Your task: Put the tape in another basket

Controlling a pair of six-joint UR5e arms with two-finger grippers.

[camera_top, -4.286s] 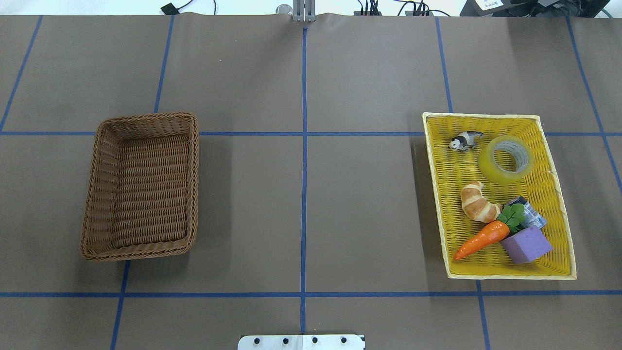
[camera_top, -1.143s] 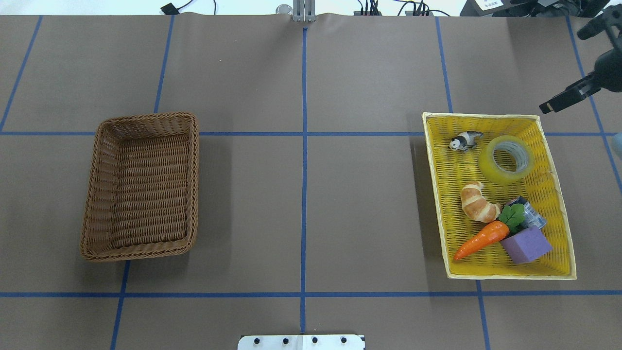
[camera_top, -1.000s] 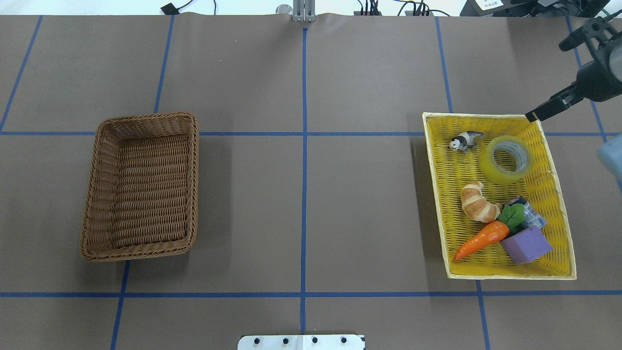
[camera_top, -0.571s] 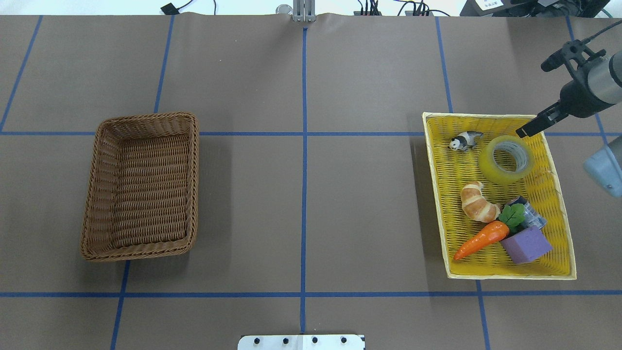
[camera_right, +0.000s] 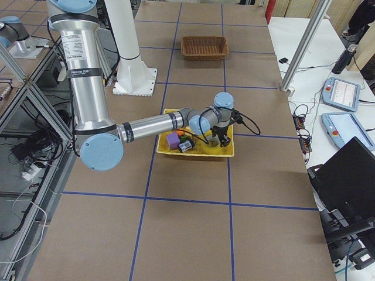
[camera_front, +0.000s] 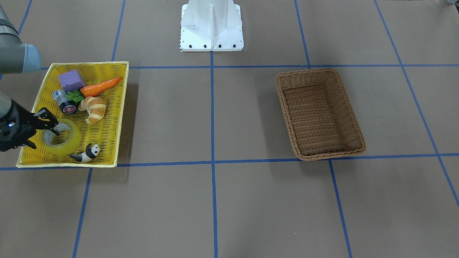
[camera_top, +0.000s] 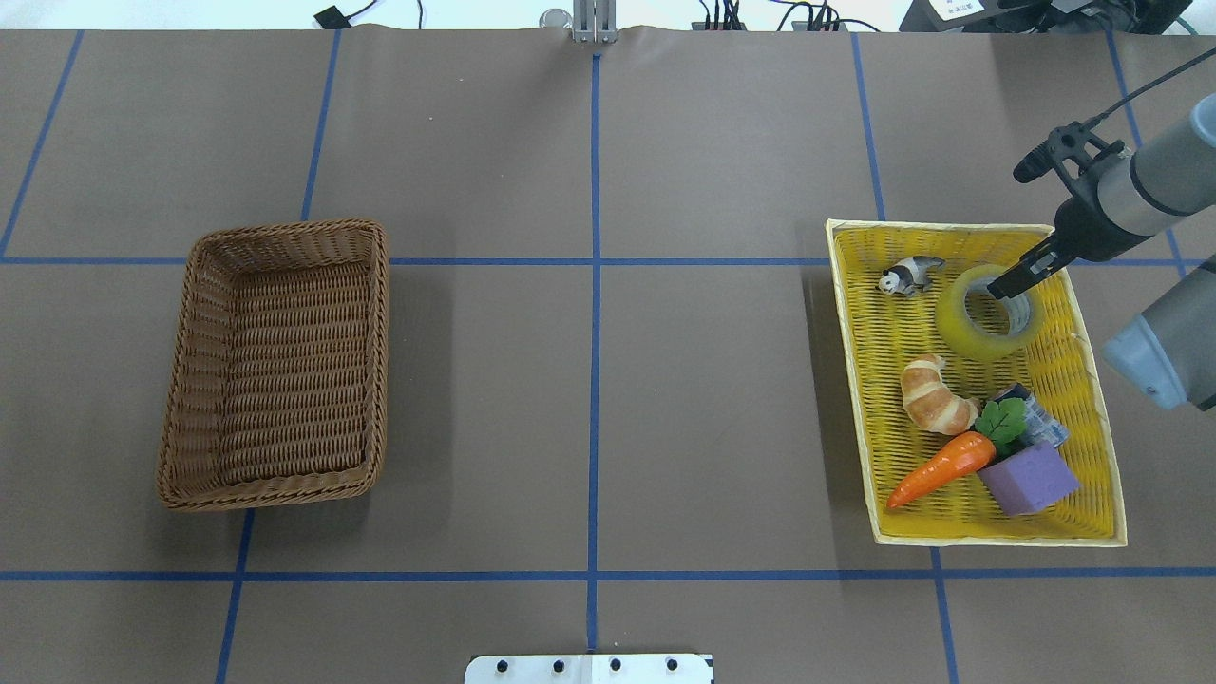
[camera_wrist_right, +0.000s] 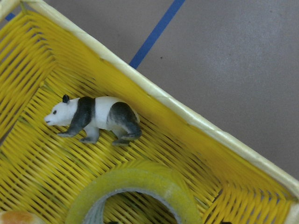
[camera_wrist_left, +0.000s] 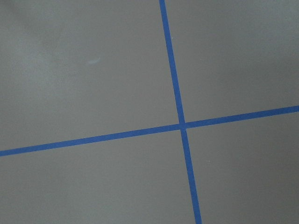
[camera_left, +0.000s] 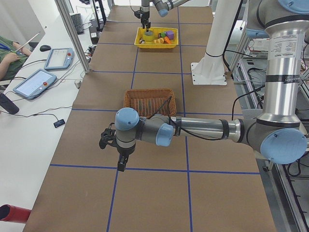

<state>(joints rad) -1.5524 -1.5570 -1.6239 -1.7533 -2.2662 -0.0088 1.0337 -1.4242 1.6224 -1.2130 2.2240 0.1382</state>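
Observation:
The tape (camera_top: 961,332), a wide yellow roll with a pale core, lies flat in the far part of the yellow tray (camera_top: 950,227). It also shows in the front view (camera_front: 71,144) and at the bottom of the right wrist view (camera_wrist_right: 140,179). My right gripper (camera_top: 1005,281) hangs over the roll's far side, its jaws open and empty in the front view (camera_front: 43,135). The brown wicker basket (camera_top: 380,285) stands empty on the left half of the table. My left gripper (camera_left: 119,164) shows only in the exterior left view, low over bare table, and it is empty, but I cannot tell whether it is open or closed.
The tray also holds a toy panda (camera_top: 910,275) beside the tape, a croissant (camera_top: 936,397), a carrot (camera_top: 940,467), a purple block (camera_top: 1031,477) and a small grey can (camera_front: 64,102). The robot's base plate (camera_top: 589,668) is at the near edge.
My right arm has come in from the far right edge and moved left and down, from outside the tray's corner to over the tape. Nothing on the table has moved.

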